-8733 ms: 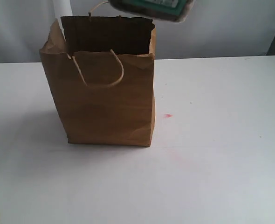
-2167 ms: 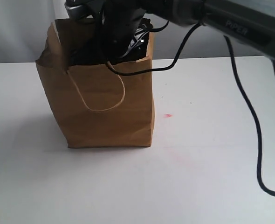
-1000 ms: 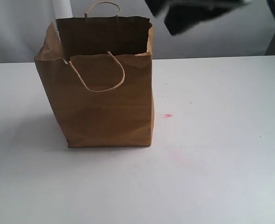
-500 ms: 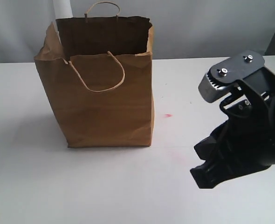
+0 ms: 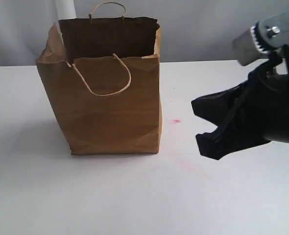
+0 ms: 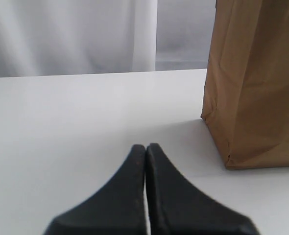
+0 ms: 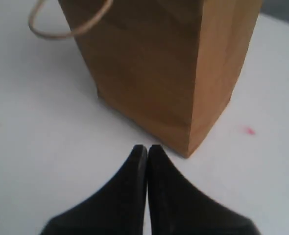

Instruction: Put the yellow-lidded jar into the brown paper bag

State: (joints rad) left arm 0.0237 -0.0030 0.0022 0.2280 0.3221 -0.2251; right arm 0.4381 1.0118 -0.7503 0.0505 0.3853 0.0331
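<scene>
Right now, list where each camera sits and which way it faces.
Left wrist: low over the table, behind the shut left hand, facing one side of the brown paper bag.
Right wrist: behind the shut right hand, tilted down at the bag's bottom corner.
Exterior: raised before the table, looking down at the bag's front; the right hand shows rightward.
Shared: exterior and right wrist both show the pink mark.

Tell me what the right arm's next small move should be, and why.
Probably draw the right gripper back from the brown paper bag to a resting pose. It is shut on nothing, the bag stands upright beside it, and the yellow-lidded jar shows in no view, so it is likely inside, though the dark interior hides that.
</scene>
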